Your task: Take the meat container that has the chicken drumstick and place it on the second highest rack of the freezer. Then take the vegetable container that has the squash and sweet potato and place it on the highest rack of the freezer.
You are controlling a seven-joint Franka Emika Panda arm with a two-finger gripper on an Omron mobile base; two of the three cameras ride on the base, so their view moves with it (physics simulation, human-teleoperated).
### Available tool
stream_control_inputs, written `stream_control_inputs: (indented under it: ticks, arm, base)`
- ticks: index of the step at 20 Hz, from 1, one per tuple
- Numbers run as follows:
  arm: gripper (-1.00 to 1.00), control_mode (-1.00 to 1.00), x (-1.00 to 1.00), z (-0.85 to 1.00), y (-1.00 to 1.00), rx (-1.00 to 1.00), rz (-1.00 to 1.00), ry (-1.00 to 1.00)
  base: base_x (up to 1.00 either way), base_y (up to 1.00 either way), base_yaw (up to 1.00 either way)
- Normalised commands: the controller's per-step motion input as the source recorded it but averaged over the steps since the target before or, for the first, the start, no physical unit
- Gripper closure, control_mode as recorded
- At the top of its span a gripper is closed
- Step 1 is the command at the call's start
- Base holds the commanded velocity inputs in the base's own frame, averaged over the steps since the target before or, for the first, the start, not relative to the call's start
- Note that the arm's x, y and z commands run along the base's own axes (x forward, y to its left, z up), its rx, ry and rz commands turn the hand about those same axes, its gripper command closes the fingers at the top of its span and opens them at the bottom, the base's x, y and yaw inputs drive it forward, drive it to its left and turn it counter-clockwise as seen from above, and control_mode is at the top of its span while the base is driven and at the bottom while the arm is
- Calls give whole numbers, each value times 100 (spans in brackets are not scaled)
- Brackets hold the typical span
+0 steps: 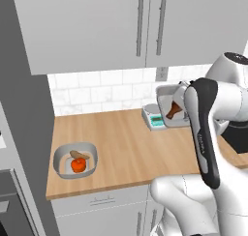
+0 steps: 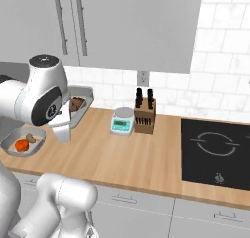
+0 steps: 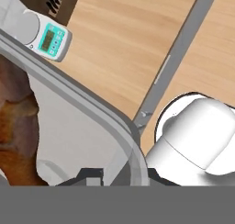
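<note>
Grey plastic sits between my fingers: my gripper point(image 3: 120, 175) is nearly closed on the rim of the meat container point(image 1: 168, 95), which I hold lifted off the counter point(image 1: 126, 143) and tilted. Far to my left, down on the wood near the counter's left end, the vegetable container point(image 1: 62, 154) rests flat with the orange-red squash point(image 1: 78, 165) in it and the tan sweet potato point(image 1: 80, 155) touching the squash on its far side. In my hold, the drumstick point(image 1: 174, 110) lies against the meat container's floor, reddish-brown, close in front of my hand in the hand view, where the rim runs right up to my finger tips. Just below and beside the raised container stands a small scale point(image 2: 122, 120) on the counter. Right of the scale, touching or nearly so, is a knife block point(image 2: 145, 113). Further right again, well apart from my hand, a black cooktop point(image 2: 215, 152) is set into the wood.
</note>
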Motion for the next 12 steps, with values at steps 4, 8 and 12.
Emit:
stream_control_inputs:
  ticks: [4,8,12]
  arm:
    - [100,-100,0,9,-10,0,5,0]
    - [100,-100,-3,0,0,0,7,0]
    - [100,-100,-4,0,0,0,4,0]
  base:
    - [0,0,0]
    - [0,0,0]
    - [0,0,0]
